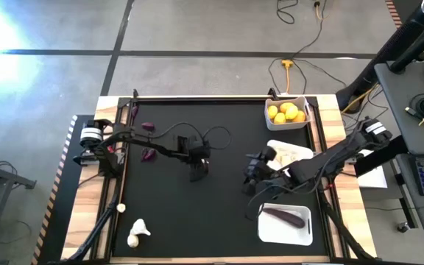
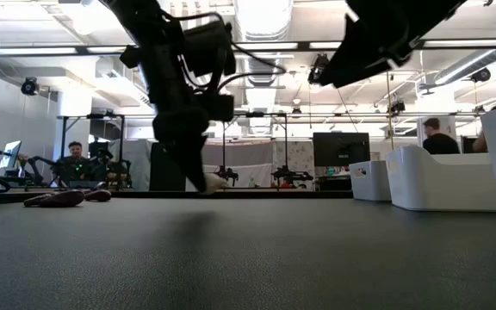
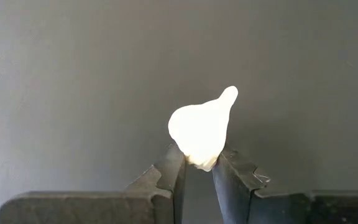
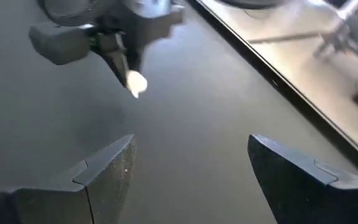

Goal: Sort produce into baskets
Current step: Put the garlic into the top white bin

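Left gripper [image 3: 199, 167] holds a small whitish garlic-like bulb [image 3: 202, 129] above the black bench top [image 1: 219, 213].

Its jaws are nearly shut and pinch only the blunt lower end of the bulb, so most of the bulb and its thin pointed neck stand out in front of the tips. I judge the bulb to be light and rather firm, but with a smooth, rounded skin, so such a shallow hold may slip or turn; a hold deeper across the widest part would be safer, never on the neck. The right gripper [image 4: 190, 168] waits close beside, jaws wide apart and empty, facing the bulb. The nearest shallow white plastic basket [image 1: 290, 153], probably with pale bulbs inside, lies just behind the right jaws. No brand, label or writing can be read anywhere.
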Controlling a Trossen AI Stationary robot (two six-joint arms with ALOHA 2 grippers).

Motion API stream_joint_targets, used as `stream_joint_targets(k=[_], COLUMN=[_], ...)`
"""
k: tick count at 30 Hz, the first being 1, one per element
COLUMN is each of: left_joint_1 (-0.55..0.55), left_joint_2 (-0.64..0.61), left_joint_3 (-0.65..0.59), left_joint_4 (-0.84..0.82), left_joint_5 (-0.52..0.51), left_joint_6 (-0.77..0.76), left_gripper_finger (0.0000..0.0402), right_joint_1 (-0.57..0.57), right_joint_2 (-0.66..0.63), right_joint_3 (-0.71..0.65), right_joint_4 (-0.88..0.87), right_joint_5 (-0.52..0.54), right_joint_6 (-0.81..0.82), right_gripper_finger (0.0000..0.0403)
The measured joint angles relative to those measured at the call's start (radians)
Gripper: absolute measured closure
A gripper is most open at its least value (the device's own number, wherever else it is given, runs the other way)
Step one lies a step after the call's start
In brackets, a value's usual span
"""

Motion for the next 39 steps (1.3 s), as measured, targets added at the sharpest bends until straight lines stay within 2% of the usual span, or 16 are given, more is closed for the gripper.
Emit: stream_joint_targets(k=[3,10,14,20,25,28,31,35,39], left_joint_1=[-0.034,-0.072,-0.074,-0.073,-0.081,-0.095,-0.122,-0.168,-0.205], left_joint_2=[0.021,0.095,0.117,0.093,-0.009,-0.095,-0.198,-0.336,-0.448], left_joint_3=[0.0,-0.004,-0.005,-0.005,-0.005,-0.012,-0.054,-0.195,-0.381], left_joint_4=[0.082,0.202,0.22,0.191,0.093,0.034,0.047,0.21,0.466], left_joint_5=[-0.001,-0.002,-0.003,-0.004,-0.001,-0.004,-0.029,-0.066,-0.072], left_joint_6=[-0.01,-0.023,-0.031,-0.029,-0.011,-0.011,-0.025,-0.057,-0.092], left_gripper_finger=[0.0349,0.0336,0.0304,0.0228,0.0179,0.0168,0.0167,0.0172,0.0178], right_joint_1=[-0.009,-0.014,-0.016,-0.023,-0.026,-0.026,-0.033,-0.065,-0.117], right_joint_2=[0.047,0.113,0.125,0.133,0.133,0.151,0.192,0.267,0.339], right_joint_3=[0.017,0.072,0.074,0.074,0.072,0.072,0.071,0.07,0.073], right_joint_4=[0.057,0.053,0.052,0.053,0.061,0.077,0.143,0.248,0.362], right_joint_5=[-0.045,-0.074,-0.077,-0.092,-0.121,-0.122,-0.13,-0.224,-0.299], right_joint_6=[-0.08,-0.1,-0.103,-0.104,-0.101,-0.104,-0.127,-0.194,-0.24], right_gripper_finger=[0.0097,0.0102,0.0102,0.0089,0.0083,0.0083,0.0085,0.0083,0.0083])
